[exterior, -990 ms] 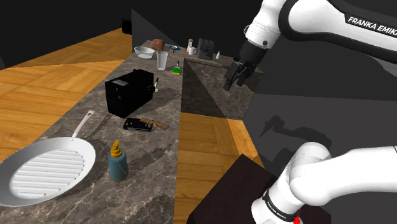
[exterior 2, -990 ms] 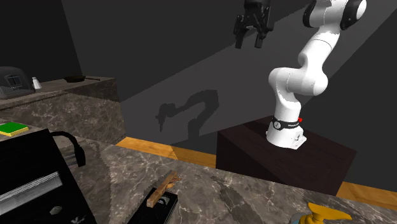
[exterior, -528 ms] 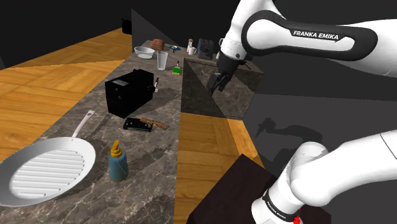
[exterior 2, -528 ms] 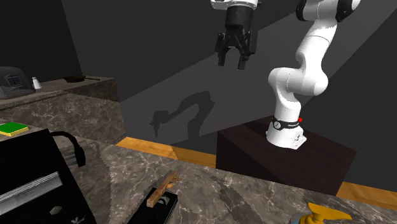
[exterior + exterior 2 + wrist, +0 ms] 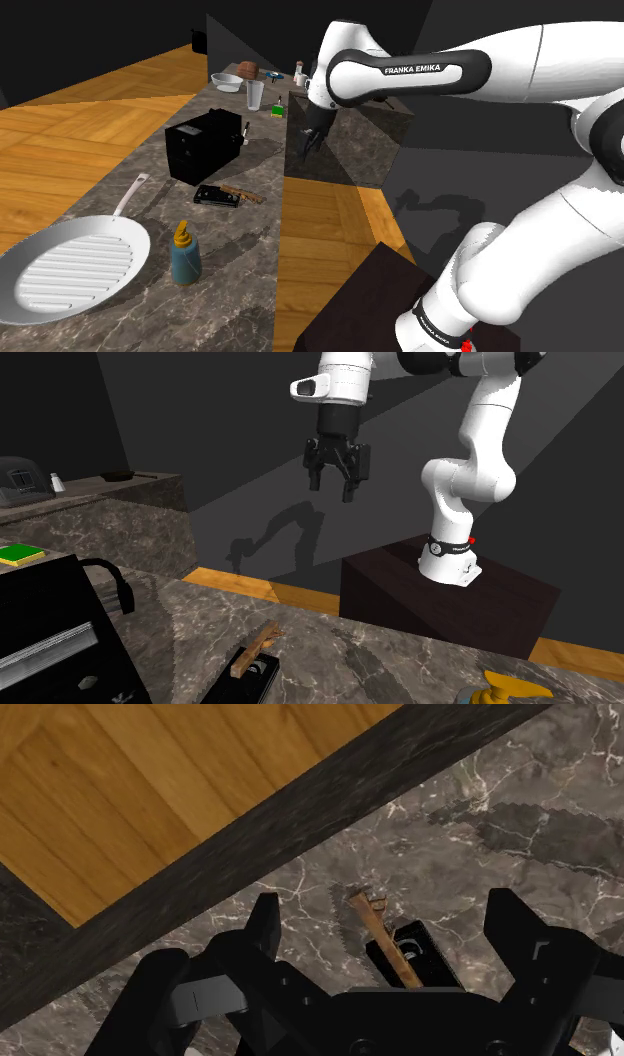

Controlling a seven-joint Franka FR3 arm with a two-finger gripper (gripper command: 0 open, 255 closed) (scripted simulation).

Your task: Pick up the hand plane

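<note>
dark veined marble countertop runs from the lower left to the upper middle of the shoulder view, warm wood plank floor on both sides, black area behind. small black hand plane with a brown wooden strip on top lies flat on the countertop at left-centre of the shoulder view. it is just below the boxy black appliance, above the blue squeeze bottle with a yellow cap and near the counter's right edge. second exterior view has the hand plane at bottom centre, beside the black appliance at lower left. round grey ridged grill pan sits at the lower left of the shoulder view, apart from the plane. white arm with dark joints reaches from the dark box stand at lower right across to upper centre. all-black two-finger gripper hangs in the air at upper centre, seen against a raised dark marble block, well apart from the plane. gripper is open: in the second exterior view, upper centre, its fingers are spread with a clear gap and nothing between them. wrist view: gripper fingers stand apart low in the frame, plane seen between them on the marble beyond, untouched. counter edge and wood floor at upper left.
</note>
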